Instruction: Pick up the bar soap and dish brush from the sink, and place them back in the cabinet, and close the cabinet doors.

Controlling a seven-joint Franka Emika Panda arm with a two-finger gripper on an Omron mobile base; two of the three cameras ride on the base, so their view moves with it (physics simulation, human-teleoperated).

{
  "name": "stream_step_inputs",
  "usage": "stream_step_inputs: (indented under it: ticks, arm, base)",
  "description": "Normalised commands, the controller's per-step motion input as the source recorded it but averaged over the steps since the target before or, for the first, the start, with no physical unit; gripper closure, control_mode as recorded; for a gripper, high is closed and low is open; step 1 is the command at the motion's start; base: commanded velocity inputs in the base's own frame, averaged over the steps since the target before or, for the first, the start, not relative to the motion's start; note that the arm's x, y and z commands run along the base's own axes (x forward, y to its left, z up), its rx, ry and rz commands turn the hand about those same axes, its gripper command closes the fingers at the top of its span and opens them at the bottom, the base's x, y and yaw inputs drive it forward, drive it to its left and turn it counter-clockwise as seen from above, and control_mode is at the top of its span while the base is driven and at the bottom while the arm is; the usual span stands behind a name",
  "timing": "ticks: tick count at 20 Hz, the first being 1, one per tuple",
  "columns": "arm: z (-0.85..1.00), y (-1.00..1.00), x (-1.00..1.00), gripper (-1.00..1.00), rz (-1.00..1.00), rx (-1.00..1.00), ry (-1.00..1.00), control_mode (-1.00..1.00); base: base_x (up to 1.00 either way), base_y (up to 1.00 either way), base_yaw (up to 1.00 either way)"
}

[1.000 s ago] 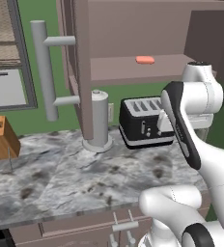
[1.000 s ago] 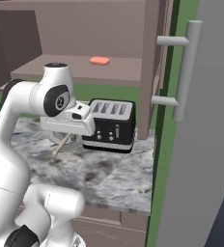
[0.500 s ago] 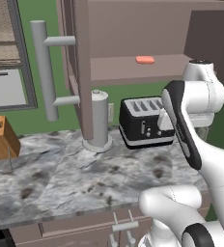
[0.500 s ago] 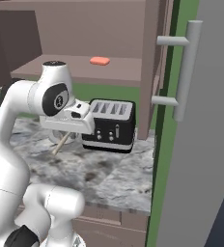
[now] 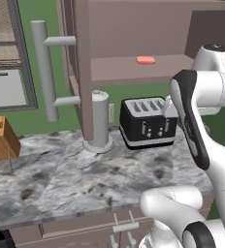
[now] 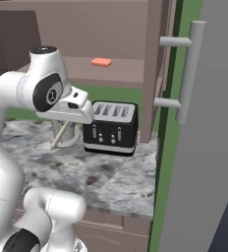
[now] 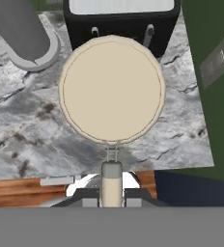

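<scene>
My gripper (image 7: 111,191) is shut on the handle of the dish brush (image 7: 112,94), whose round cream head hangs over the marbled counter in front of the toaster. In the right base view the gripper (image 6: 72,117) hovers left of the toaster, with the dish brush (image 6: 59,137) slanting down from it. The salmon bar soap (image 5: 145,60) (image 6: 101,62) lies on the inner shelf of the cabinet (image 5: 134,29) above. Both cabinet doors stand open: the left door (image 5: 80,72) and the right door (image 6: 204,162). The sink is out of view.
A black toaster (image 5: 148,123) (image 6: 111,129) stands on the counter under the shelf. A grey upright cylinder (image 5: 100,125) (image 7: 22,34) stands to its left. A wooden knife block (image 5: 0,138) sits far left. Long grey bar handles (image 5: 44,72) (image 6: 189,74) project from the doors.
The arm has risen a little with the dish brush still in the gripper. The soap, the toaster and the doors have not moved.
</scene>
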Motion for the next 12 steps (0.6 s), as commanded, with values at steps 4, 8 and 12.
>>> stream_step_inputs:
  ticks: [4,8,12]
  arm:
    - [0.53,0.02,0.0,1.0,0.0,0.0,-0.09,-1.0]
    - [0.51,0.12,0.0,1.0,0.0,0.0,-0.09,-1.0]
    - [0.41,0.3,0.0,1.0,0.0,0.0,-0.06,-1.0]
  base:
    - [0.0,0.0,0.0]
    - [0.0,0.0,0.0]
    - [0.0,0.0,0.0]
